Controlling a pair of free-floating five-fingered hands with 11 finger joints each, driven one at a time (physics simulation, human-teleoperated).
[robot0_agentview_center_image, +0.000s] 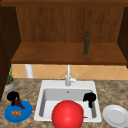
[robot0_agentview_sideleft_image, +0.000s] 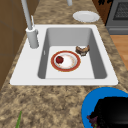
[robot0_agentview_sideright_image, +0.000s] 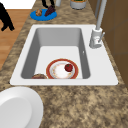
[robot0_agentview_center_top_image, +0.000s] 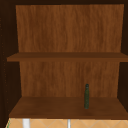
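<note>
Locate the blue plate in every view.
Front view: blue plate at lower left, under the left robot hand.
Left side view: bottom right.
Right side view: top, left of centre.
Upper view: not in it.
Shared landmark: the white sink.

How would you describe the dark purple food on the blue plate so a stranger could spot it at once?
Start at the sink and go to the counter on its left, where a blue plate lies. The purple food sits at its back edge, right under the left hand. Its neighbour, a brown snack, is lighter.
</note>
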